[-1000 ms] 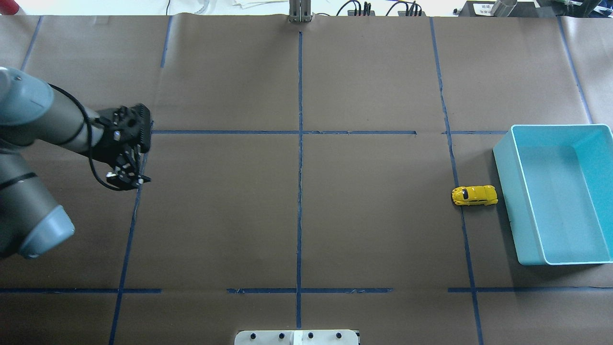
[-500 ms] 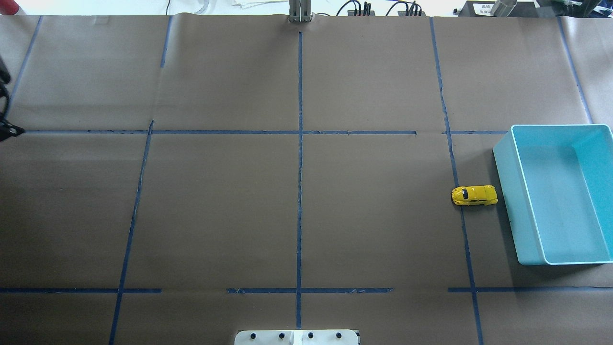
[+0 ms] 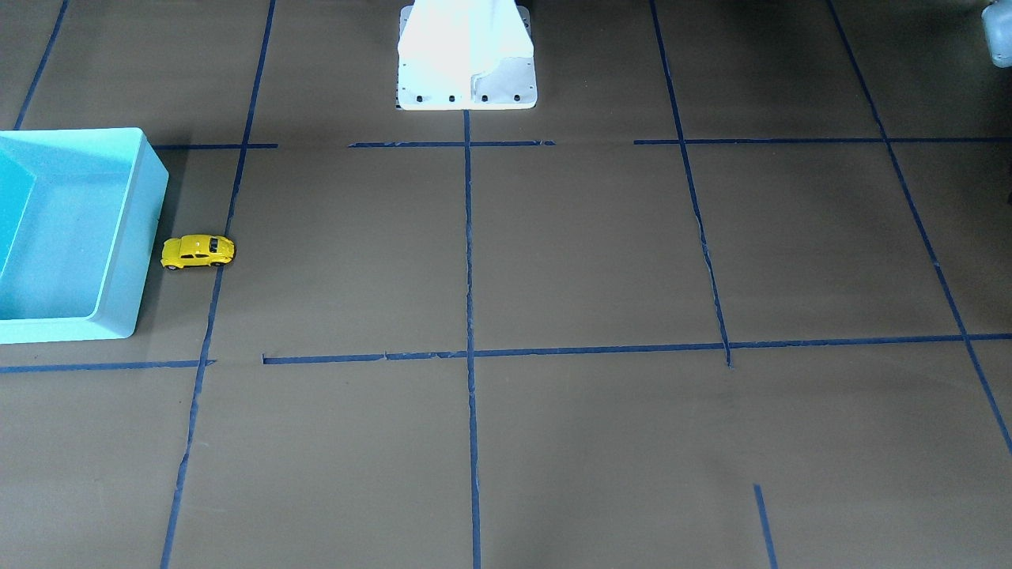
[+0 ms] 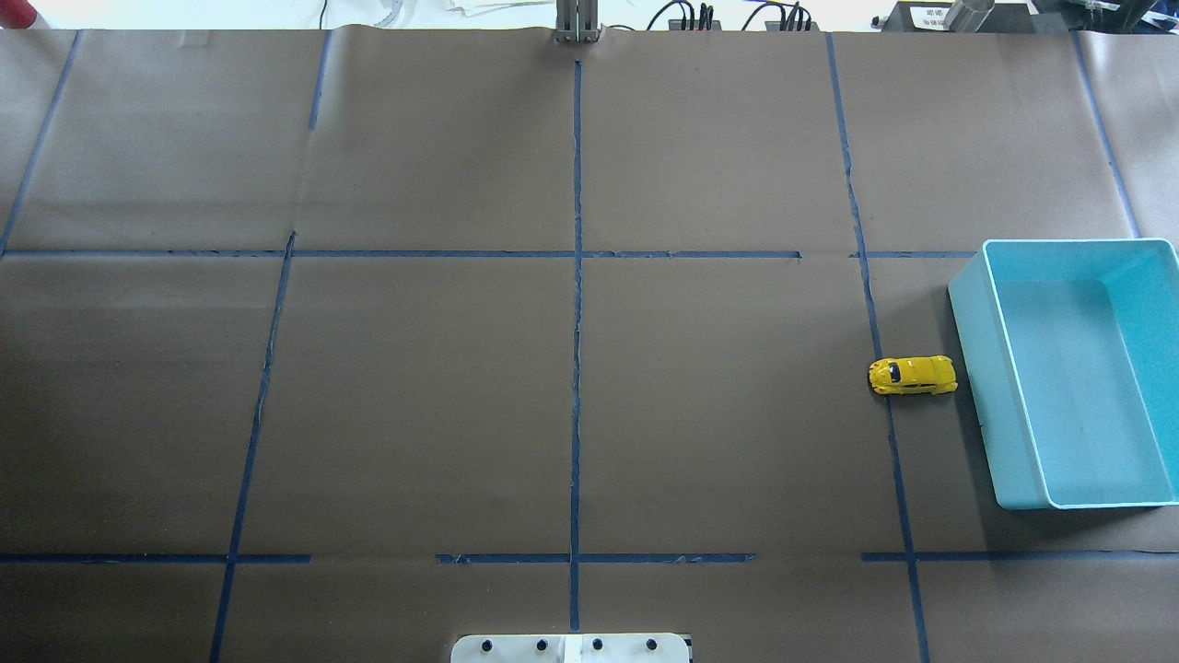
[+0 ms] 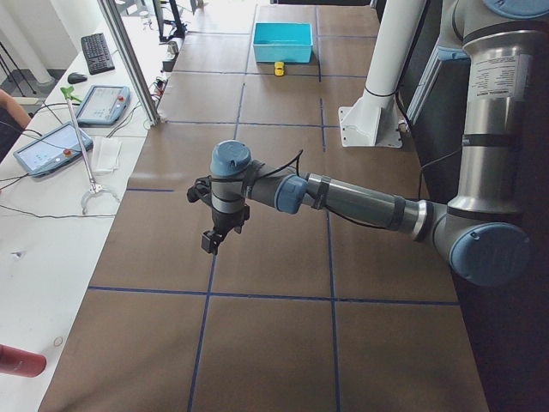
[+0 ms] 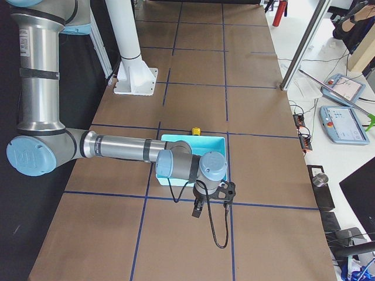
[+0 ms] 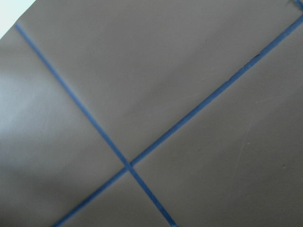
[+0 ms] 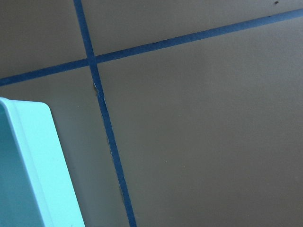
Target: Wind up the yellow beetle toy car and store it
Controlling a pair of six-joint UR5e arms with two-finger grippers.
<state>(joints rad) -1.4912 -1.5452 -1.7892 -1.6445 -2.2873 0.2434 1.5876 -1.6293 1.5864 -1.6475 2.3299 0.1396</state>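
Note:
The yellow beetle toy car (image 4: 912, 376) stands on its wheels on the brown table, just left of the turquoise bin (image 4: 990, 396) and apart from it. It also shows in the front view (image 3: 198, 251) next to the bin (image 3: 150, 237). The bin holds nothing. My left gripper (image 5: 210, 245) shows only in the left side view, hovering over the table's left end, far from the car (image 5: 279, 69). My right gripper (image 6: 197, 211) shows only in the right side view, just beyond the bin (image 6: 193, 137). Both are open.
The white robot base (image 4: 571, 647) sits at the near middle edge. Blue tape lines grid the brown table. A metal post (image 5: 129, 60) and operator tablets (image 5: 43, 146) stand along the far side. The right wrist view shows a bin corner (image 8: 33, 165).
My left arm has pulled back to the left and out of the overhead view. The car and the bin have not moved.

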